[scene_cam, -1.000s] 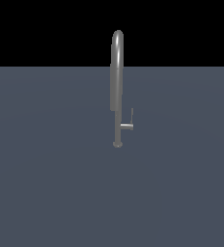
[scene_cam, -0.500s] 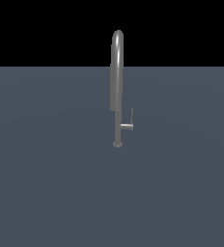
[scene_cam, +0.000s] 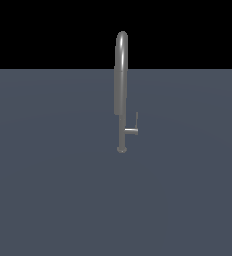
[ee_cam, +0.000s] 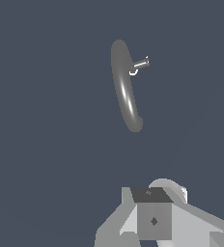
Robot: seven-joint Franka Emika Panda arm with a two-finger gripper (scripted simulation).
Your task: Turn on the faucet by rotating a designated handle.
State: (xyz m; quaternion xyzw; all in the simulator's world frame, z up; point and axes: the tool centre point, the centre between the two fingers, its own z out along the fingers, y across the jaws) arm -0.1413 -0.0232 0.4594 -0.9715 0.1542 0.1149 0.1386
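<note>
Faucet (scene_cam: 121, 90): we see it upright, unmarked.
Handle (scene_cam: 133, 127): on the exterior view's right.
Gripper (ee_cam: 155, 226): we cannot tell its grip.

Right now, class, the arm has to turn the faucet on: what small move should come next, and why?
Probably bring the gripper down toward the handle. The exterior view shows no arm near the faucet, and the wrist view looks down on it from well above, so nothing touches the lever yet.

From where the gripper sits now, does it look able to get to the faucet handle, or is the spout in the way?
Probably yes. In the wrist view the handle sticks out beside the faucet, apart from the arch, and nothing else stands near it. The gripper is well off it, its fingertips in view.
</note>
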